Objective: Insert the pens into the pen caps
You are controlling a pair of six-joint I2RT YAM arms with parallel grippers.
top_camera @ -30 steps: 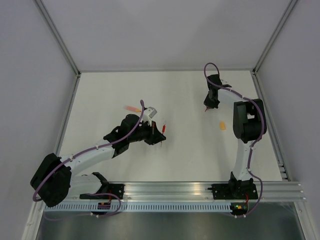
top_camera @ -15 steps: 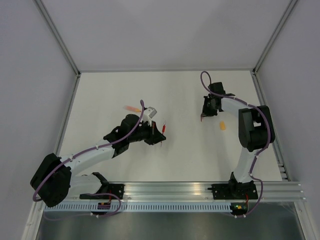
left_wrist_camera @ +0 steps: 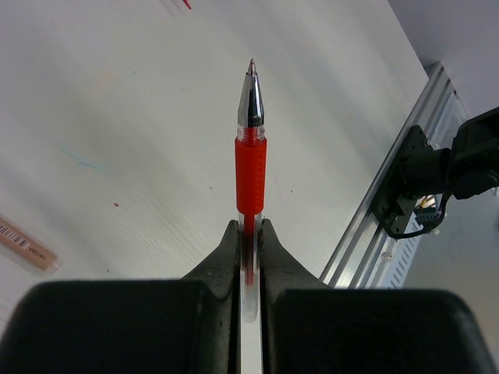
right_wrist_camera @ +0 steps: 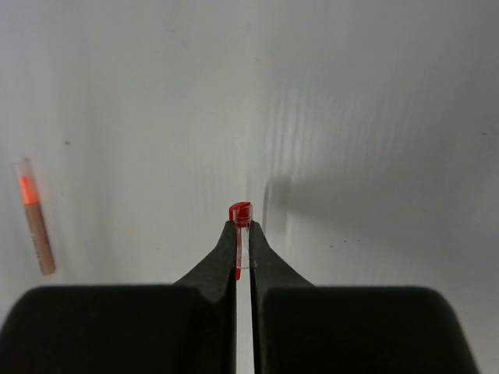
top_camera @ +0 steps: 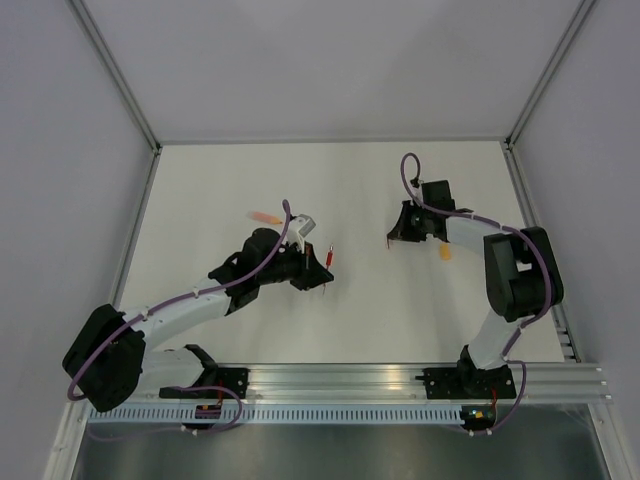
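Note:
My left gripper [left_wrist_camera: 249,234] is shut on a red pen [left_wrist_camera: 250,167], clear-barrelled with a red grip, its metal tip pointing away from the fingers. In the top view this pen [top_camera: 329,258] sticks out of the left gripper [top_camera: 320,270] near the table's middle. A short red pen cap [right_wrist_camera: 242,213] is pinched in my shut right gripper [right_wrist_camera: 242,235], with its end poking past the fingertips. From above, the right gripper [top_camera: 397,236] is right of centre, facing left, well apart from the red pen. An orange pen [top_camera: 265,216] lies on the table at the back left. An orange pen cap [top_camera: 445,252] lies below the right wrist.
The orange pen [right_wrist_camera: 35,226] lies far left in the right wrist view, and one end of the orange pen [left_wrist_camera: 27,246] shows at lower left in the left wrist view. An aluminium rail [top_camera: 400,380] runs along the near edge. Grey walls enclose the white table [top_camera: 370,300].
The right arm has swung its gripper with the red cap leftward and nearer, toward the table's middle. The left arm and its pen have stayed put.

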